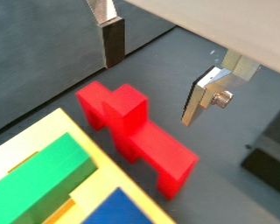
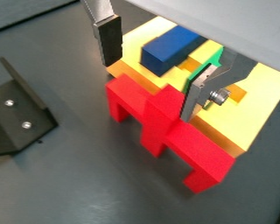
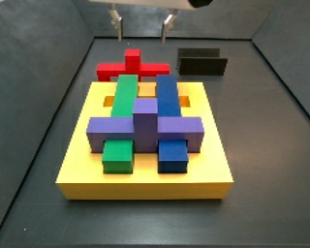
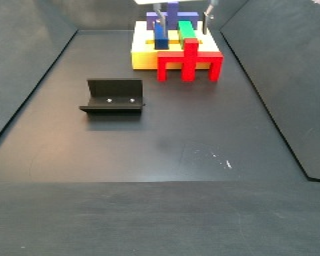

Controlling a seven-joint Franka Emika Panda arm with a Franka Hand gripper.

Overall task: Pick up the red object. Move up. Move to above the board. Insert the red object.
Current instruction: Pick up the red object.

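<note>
The red object is a bright red cross-shaped piece standing on the dark floor, right against the far edge of the board. It also shows in the side view and in both wrist views. The board is a thick yellow slab bearing green, blue and purple blocks. My gripper hangs above the red object, open and empty. In both wrist views its fingers stand either side of the piece's raised stem, clear of it.
The fixture, a dark L-shaped bracket, stands on the floor beside the red object and shows too in a side view and a wrist view. Dark walls enclose the floor. The purple block crosses the green and blue bars on the board.
</note>
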